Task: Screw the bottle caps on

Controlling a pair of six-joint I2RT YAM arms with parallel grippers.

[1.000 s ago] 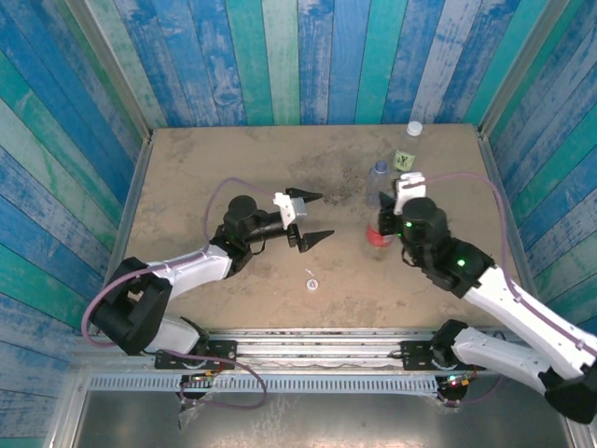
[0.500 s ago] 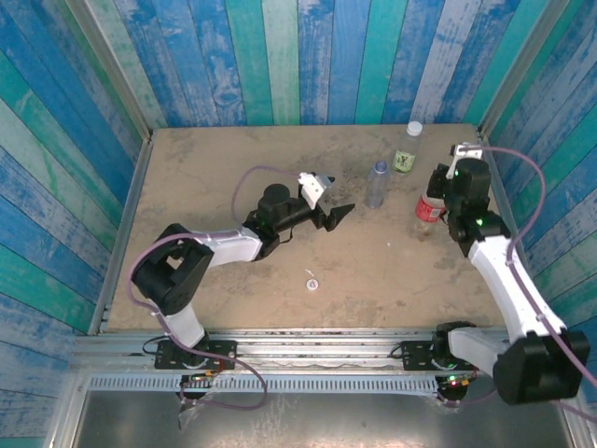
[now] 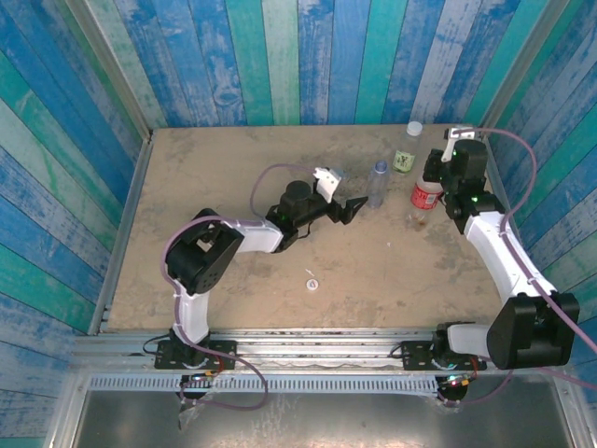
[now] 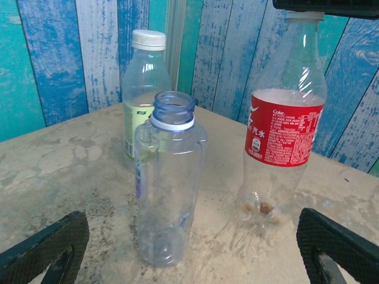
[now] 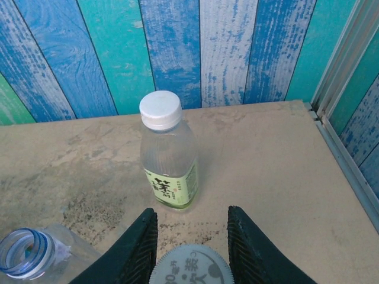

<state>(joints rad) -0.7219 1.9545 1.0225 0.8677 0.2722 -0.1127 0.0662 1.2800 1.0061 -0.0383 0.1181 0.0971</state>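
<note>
The plain bluish bottle (image 4: pixel 169 183) stands upright with its blue-ringed neck uncapped; it is (image 3: pixel 377 182) mid-table in the top view. My left gripper (image 4: pixel 189 251) is open and low, a finger on each side, short of this bottle; from above it (image 3: pixel 347 193) lies just left of it. The red-labelled bottle (image 3: pixel 426 198) stands to the right. My right gripper (image 5: pixel 192 245) is shut on its pale-grey printed cap (image 5: pixel 190 267). Behind stands the green-yellow-labelled bottle (image 5: pixel 170 165), its white cap (image 5: pixel 160 109) on. A loose white cap (image 3: pixel 311 283) lies on the near table.
Painted plank walls (image 3: pixel 298 56) enclose the sandy table (image 3: pixel 215 168) on three sides, and a metal corner post (image 5: pixel 346 77) stands close behind the bottles on the right. The left arm (image 3: pixel 242 238) stretches low across the table's middle.
My right gripper has carried the red-labelled bottle from the table's middle to the back right, beside the green-yellow one. My left gripper has reached rightward toward the plain bottle.
</note>
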